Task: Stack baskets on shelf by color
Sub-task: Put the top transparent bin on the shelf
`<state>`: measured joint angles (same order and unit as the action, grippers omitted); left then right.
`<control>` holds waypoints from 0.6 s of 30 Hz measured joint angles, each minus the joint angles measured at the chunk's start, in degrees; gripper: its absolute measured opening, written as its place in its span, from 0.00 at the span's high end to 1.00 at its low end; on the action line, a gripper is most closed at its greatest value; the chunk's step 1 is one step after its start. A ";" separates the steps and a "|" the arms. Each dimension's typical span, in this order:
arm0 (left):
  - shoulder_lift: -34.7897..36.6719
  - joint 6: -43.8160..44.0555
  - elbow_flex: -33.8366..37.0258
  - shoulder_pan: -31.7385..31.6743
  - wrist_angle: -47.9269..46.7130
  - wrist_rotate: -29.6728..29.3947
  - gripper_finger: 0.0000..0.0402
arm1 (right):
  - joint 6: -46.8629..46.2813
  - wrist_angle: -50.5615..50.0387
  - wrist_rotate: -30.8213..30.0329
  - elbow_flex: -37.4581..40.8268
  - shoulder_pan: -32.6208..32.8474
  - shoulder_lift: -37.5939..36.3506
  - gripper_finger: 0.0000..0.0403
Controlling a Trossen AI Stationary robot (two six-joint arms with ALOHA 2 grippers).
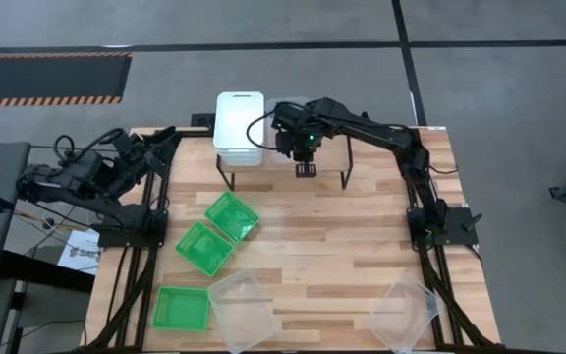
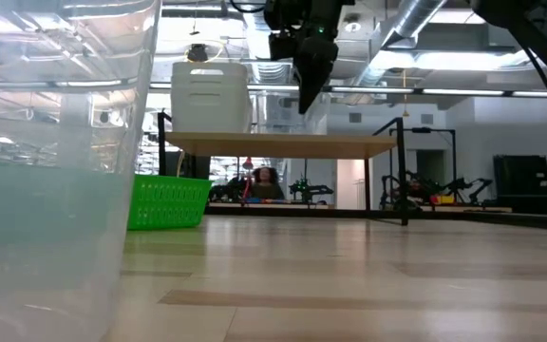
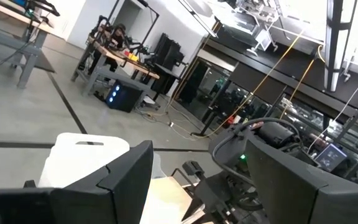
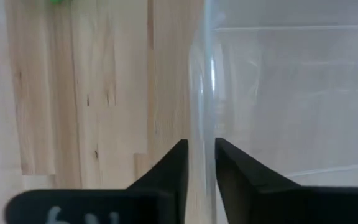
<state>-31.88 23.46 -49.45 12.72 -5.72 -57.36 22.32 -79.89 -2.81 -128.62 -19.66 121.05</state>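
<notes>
Above shelf [image 1: 281, 147]: right hand [image 1: 306, 169] straddling clear basket's [image 4: 291, 99] wall.

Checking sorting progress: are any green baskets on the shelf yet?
No. In the high view all three green baskets lie on the table, off the shelf.

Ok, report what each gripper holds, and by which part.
Left gripper: nothing. Right gripper straddles the clear basket at its side wall's rim; whether it grips cannot be told.
</notes>
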 joint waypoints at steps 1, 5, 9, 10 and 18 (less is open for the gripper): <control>0.02 0.00 0.00 0.00 0.00 0.00 0.39 | -0.26 0.34 0.00 0.00 0.00 0.00 0.75; 0.02 0.00 0.00 0.01 0.00 0.00 0.39 | -2.75 -0.16 0.04 -1.54 0.00 0.11 0.67; 0.02 -0.06 0.00 0.01 0.00 0.00 0.39 | -4.21 -0.61 0.02 -5.07 0.58 0.02 0.61; 0.02 -0.22 0.00 0.01 0.00 0.00 0.39 | -4.63 -0.43 0.02 -6.18 0.77 0.09 0.60; 0.01 -0.24 0.00 0.01 -0.02 0.11 0.39 | -15.42 0.46 -3.03 -5.71 1.65 -6.55 0.59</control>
<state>-31.87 23.22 -49.45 12.73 -5.73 -57.25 6.90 -79.43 -5.83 -134.33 -18.01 114.51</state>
